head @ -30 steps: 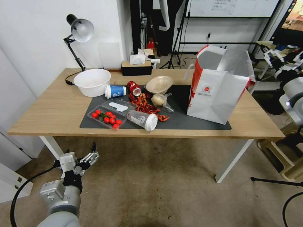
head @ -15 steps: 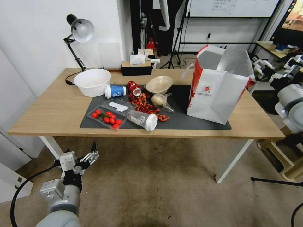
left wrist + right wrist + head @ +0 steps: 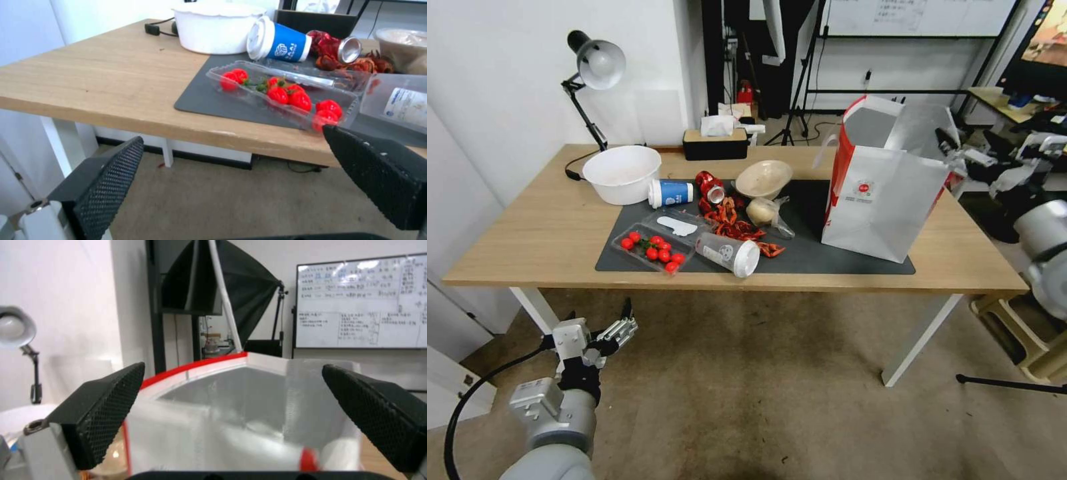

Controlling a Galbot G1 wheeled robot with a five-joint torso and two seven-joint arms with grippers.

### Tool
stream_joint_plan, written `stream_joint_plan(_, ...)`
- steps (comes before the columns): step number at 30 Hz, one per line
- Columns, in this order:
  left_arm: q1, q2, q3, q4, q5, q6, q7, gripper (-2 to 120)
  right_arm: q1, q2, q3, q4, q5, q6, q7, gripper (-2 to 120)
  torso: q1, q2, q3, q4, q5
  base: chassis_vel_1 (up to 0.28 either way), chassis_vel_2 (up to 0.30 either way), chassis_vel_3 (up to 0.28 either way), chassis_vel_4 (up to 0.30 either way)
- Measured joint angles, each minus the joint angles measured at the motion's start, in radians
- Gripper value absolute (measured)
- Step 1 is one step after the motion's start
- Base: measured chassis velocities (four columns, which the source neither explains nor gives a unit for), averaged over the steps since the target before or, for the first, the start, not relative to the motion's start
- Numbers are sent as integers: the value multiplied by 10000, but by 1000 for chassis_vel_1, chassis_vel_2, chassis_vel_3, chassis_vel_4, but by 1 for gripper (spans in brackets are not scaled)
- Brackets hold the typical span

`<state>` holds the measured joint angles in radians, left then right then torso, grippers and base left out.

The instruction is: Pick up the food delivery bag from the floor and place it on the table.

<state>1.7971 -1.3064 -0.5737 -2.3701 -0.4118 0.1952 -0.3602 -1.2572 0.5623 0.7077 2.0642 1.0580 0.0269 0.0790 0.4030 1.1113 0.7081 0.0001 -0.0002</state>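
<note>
Bag [image 3: 887, 193] stands on the table [image 3: 527, 227]; our right gripper [image 3: 960, 157], jaws spread, at its rim; left gripper [image 3: 617, 330] open, idle; next we retreat.

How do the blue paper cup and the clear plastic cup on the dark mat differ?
The blue paper cup is opaque blue with a white lid; the clear plastic cup is see-through with a printed label. The blue cup lies beside the white bowl; the clear cup lies nearer the table's front edge. Both lie on their sides.

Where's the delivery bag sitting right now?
The food delivery bag stands upright on the right part of the table, partly on the dark grey mat, with the right gripper at its top edge, jaws open.
</note>
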Motion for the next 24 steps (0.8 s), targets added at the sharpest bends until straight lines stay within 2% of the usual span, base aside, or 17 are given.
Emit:
stream_joint_plan(10, 12, 51, -124, 44, 10, -16, 26, 100, -1803, 1008, 40, 613, -1839, 1140, -170, 100, 0, 0, 0, 0, 1, 0, 0, 0, 0)
stream_joint_plan(18, -27, 48, -119, 180, 33, -45, 110, 100, -3279, 1860, 228, 564, -2898, 1943, -490, 100, 0, 0, 0, -2, 1, 0, 0, 0, 0)
stream_joint_plan(24, -46, 65, -153, 248, 30, 62, 266, 100, -4329, 2780, 56, 332, -3550, 2452, -616, 100, 0, 0, 0, 0, 1, 0, 0, 0, 0)
